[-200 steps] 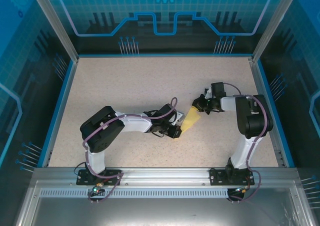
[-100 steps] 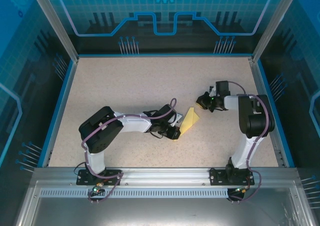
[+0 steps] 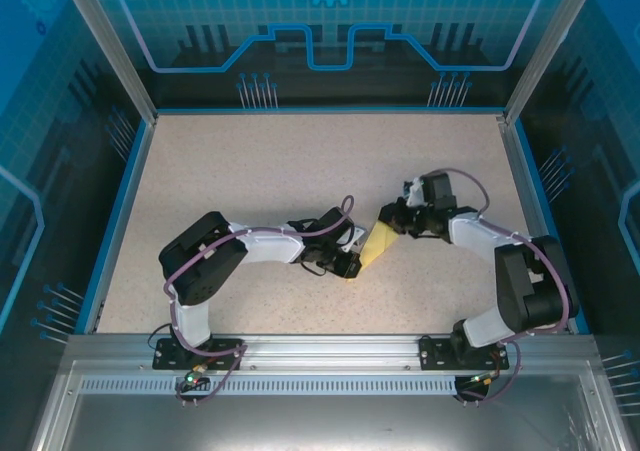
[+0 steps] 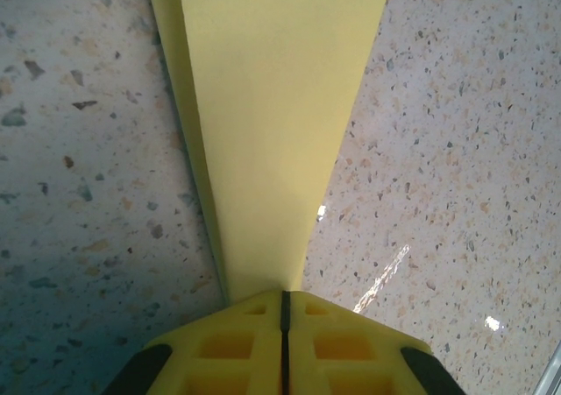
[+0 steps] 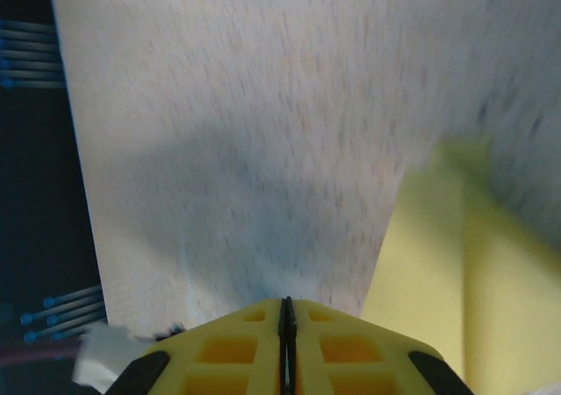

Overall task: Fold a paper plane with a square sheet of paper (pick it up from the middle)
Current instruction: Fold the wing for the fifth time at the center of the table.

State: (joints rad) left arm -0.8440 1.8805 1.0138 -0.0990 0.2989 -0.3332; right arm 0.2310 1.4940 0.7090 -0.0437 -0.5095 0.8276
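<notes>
Presently: left claw [image 4: 283,297] clenched on paper plane [image 4: 272,106], narrow tip; body stretched over desk [image 3: 250,171]. Right claw [image 5: 285,306] clenched, empty, beside wide end. Risk: blunt shut tips shove paper, crumpling fold or dragging tip loose.

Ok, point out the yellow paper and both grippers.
yellow paper [image 4: 273,106], left wrist view, its flat middle
left gripper [image 4: 284,295], left wrist view, between its shut fingertips
right gripper [image 5: 286,302], right wrist view, between its shut fingertips
</notes>
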